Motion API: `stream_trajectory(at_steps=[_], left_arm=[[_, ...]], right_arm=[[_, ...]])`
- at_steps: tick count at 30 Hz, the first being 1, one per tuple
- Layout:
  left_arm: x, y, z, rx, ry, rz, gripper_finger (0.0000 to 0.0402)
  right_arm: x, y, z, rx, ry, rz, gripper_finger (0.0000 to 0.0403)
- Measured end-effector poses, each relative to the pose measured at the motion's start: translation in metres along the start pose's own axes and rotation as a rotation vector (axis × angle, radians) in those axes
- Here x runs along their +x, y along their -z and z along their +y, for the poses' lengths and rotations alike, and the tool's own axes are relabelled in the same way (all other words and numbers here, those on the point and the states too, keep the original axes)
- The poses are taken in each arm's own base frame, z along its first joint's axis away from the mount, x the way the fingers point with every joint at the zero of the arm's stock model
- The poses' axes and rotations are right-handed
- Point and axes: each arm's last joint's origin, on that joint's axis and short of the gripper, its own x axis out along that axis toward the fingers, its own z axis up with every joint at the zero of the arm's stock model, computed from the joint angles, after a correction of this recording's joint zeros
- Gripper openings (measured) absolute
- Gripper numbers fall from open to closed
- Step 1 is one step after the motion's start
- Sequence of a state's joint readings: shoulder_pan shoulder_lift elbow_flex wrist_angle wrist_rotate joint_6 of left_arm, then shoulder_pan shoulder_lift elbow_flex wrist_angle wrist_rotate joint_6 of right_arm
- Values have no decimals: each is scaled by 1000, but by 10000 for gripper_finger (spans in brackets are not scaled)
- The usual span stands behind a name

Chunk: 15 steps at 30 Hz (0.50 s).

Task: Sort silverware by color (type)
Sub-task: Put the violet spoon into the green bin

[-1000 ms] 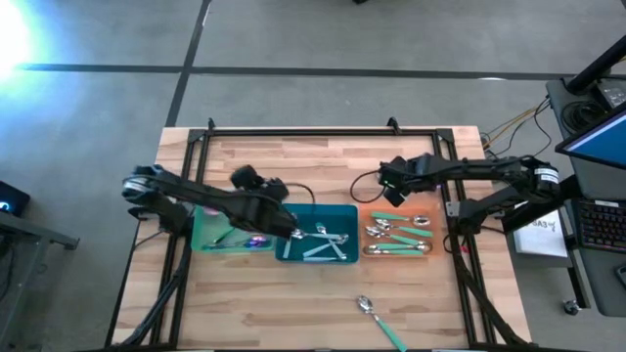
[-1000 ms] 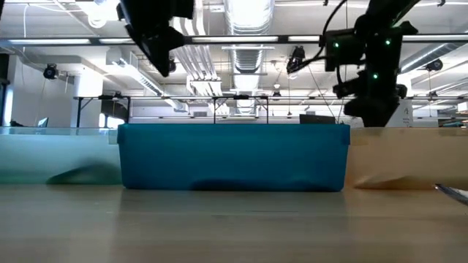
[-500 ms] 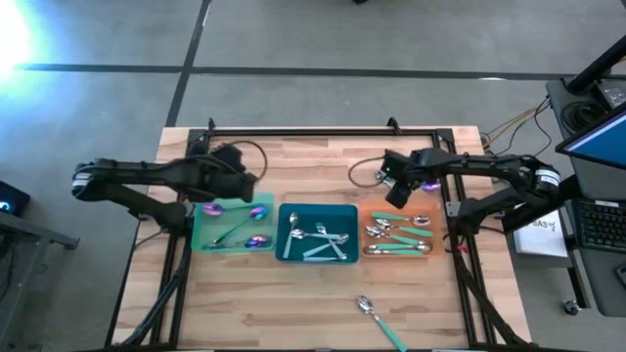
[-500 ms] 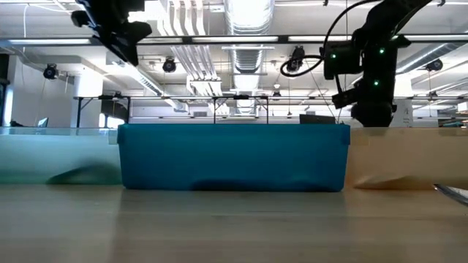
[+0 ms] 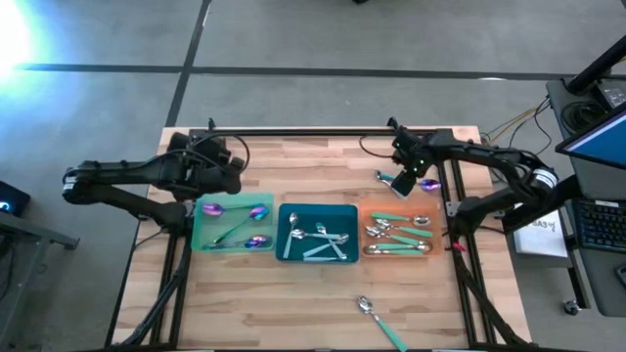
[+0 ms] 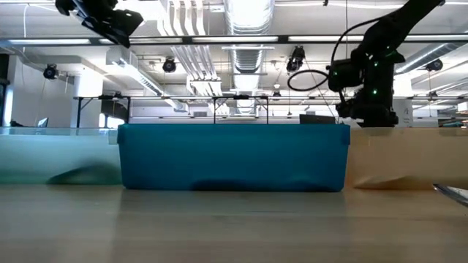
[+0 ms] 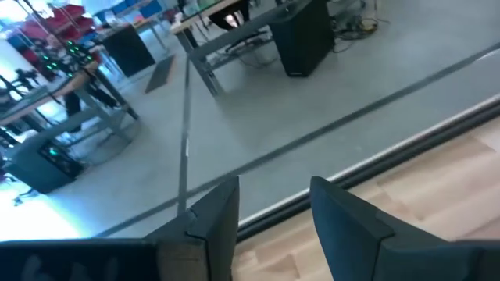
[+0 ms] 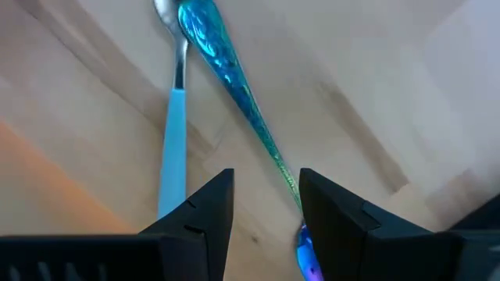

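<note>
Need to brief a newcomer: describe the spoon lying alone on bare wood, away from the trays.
On the wooden table, find the flat orange tray. Past its corner, on the side away from the black rail, lies a silver spoon with a teal-green handle. It alone has no neighbouring spoon.

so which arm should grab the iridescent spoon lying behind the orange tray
Right. The right gripper hangs open directly over the iridescent spoon behind the orange tray; the left gripper sits open beyond the green tray, across the table.
</note>
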<state>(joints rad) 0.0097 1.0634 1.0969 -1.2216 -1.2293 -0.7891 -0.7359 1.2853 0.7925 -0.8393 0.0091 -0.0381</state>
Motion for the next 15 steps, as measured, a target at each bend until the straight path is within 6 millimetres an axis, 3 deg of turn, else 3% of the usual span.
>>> stream_trajectory(at_steps=[15], left_arm=[[13,-2,5,-19,-93,17,142]], right_arm=[[48,-9,-8,-85,2,190,137]])
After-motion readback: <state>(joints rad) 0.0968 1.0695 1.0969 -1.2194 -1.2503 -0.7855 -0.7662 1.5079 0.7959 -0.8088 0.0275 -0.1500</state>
